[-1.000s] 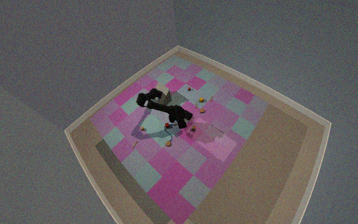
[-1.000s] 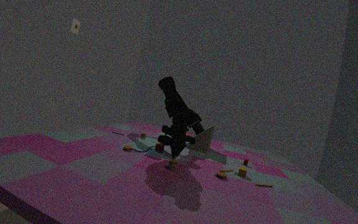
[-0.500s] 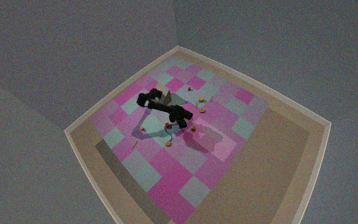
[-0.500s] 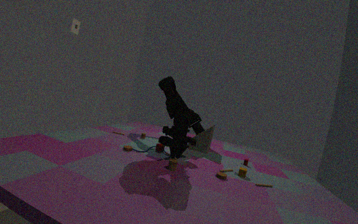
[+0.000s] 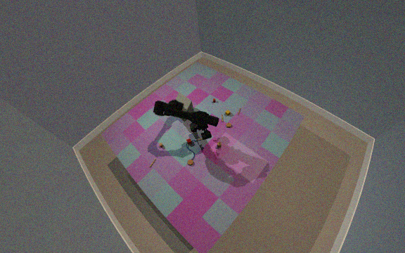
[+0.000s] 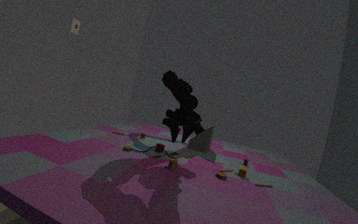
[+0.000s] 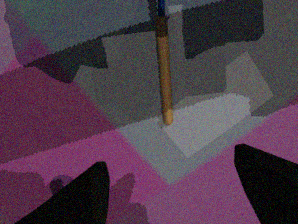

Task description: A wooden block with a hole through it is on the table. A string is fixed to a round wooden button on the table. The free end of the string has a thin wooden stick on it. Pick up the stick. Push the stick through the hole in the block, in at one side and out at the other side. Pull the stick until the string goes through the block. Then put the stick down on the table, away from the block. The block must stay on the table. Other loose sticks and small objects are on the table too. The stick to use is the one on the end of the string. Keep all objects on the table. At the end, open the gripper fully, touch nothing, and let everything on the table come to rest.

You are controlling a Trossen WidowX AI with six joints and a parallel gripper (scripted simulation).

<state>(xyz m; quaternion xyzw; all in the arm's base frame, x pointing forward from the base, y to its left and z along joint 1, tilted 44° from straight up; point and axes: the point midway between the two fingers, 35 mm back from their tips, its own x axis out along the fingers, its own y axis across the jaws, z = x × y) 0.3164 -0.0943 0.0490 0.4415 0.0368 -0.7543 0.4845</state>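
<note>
The stick extends from the blue string. The gripper fingers stand apart, with nothing clamped between them.

I can't tell what kind of room this is. Around the bench, a checkered pink and pale-blue surface, I see plain grey walls; left of and above the bench, one wall bears a small pale plate.

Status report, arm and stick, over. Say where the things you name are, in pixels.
Gripper [image 5: 202, 138] [image 6: 178, 142] [image 7: 170, 163] open, nothing held. Stick [image 5: 197, 140] [image 6: 170, 155] [image 7: 165, 80] down, string [image 5: 193, 152] [image 6: 140, 151] [image 7: 161, 7] attached. Red block [image 5: 188, 140] [image 6: 160, 147] close beside the string.
</note>
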